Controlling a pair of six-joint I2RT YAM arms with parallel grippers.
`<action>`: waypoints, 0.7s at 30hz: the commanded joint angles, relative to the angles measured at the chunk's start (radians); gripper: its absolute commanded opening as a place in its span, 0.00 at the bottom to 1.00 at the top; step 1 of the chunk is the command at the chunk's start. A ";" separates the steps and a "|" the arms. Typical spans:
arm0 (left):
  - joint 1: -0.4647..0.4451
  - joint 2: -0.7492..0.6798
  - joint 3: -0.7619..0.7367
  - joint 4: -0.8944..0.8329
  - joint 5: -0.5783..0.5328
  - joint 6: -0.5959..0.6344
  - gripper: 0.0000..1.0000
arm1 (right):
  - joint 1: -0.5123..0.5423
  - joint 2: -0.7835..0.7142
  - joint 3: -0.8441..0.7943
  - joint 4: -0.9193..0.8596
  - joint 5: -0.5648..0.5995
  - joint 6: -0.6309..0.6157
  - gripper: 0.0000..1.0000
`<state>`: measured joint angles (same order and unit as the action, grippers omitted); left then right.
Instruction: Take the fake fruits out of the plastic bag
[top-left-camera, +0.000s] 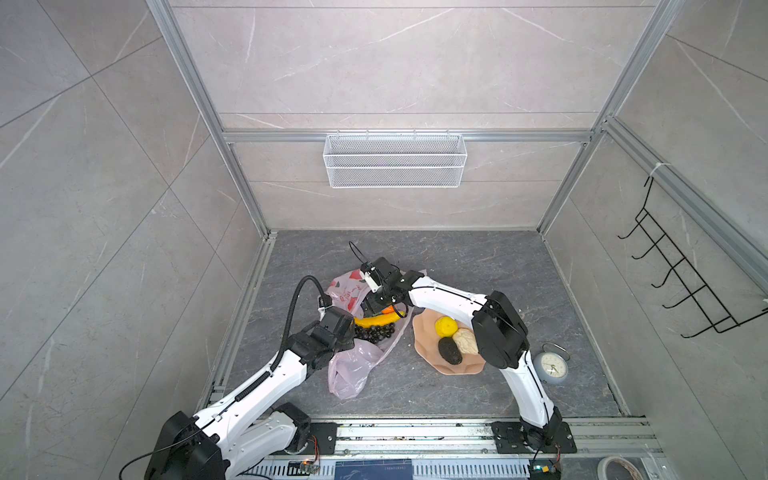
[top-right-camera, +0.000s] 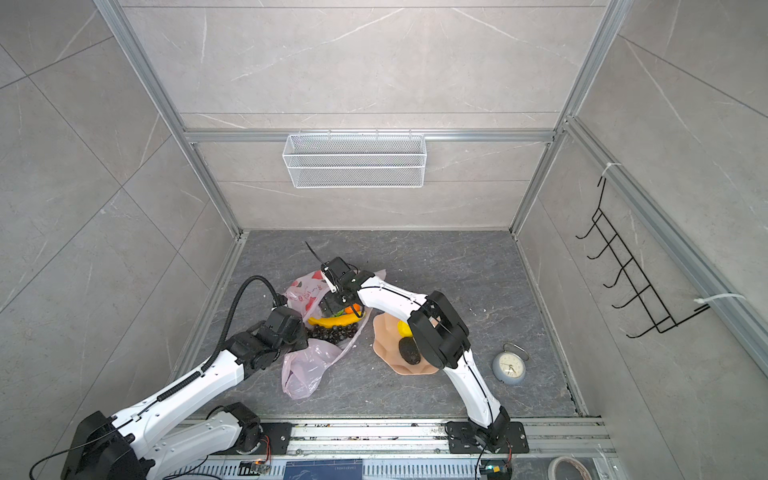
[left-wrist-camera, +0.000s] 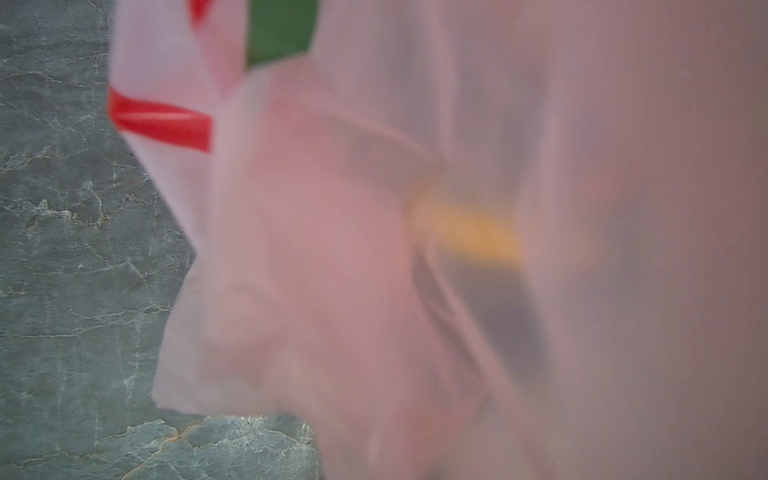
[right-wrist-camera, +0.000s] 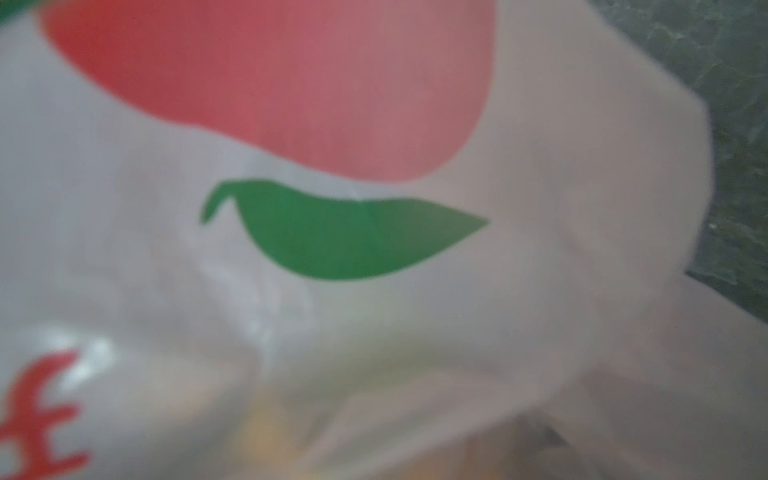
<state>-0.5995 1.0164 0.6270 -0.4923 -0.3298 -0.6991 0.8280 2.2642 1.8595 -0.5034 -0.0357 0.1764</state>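
Dark grey veined worktop (top-left-camera: 478, 270), seen from above in both top views. On it, left of centre, lies the plastic bag (top-left-camera: 349, 370), thin, pale pink and translucent. Its long axis runs from the far side toward the near edge: the red-printed end is far, the slack, flat end is near. The film also fills the left wrist view (left-wrist-camera: 332, 249) and the right wrist view (right-wrist-camera: 540, 249), blurred.

Just right of the bag is a peach scalloped plate (top-left-camera: 428, 332).

The left end effector (top-left-camera: 345, 324) is at the bag's left edge and closed. Its fingers are hidden, so whether they pinch film cannot be told. The right end effector (top-left-camera: 374, 307) reaches across the middle into the bag's far part; how far it is open cannot be told.

In the bag's middle lies the yellow banana (top-left-camera: 376, 320), long axis left to right. Touching its near side is the dark grape bunch (top-left-camera: 374, 332), a row on the same axis.

A pale alarm clock (top-left-camera: 550, 365) lies face up, right of the plate.

On the plate are a cream lumpy piece (top-left-camera: 465, 341), a dark oval piece (top-left-camera: 449, 351) with its long axis diagonal, and a yellow round fruit (top-left-camera: 445, 326).

An orange (top-left-camera: 388, 309) shows as a sliver beside the right end effector.
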 joint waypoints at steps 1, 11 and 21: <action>0.008 -0.025 0.010 0.012 0.009 0.001 0.08 | -0.018 0.050 0.061 -0.066 -0.032 -0.043 0.93; 0.010 -0.026 0.007 0.018 0.015 0.003 0.08 | -0.020 0.190 0.246 -0.168 -0.036 -0.034 0.92; 0.011 -0.034 0.000 0.016 0.008 0.002 0.08 | -0.010 0.084 0.159 -0.102 -0.048 0.007 0.75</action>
<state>-0.5945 1.0008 0.6266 -0.4885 -0.3271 -0.6991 0.8124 2.4168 2.0594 -0.6201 -0.0803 0.1680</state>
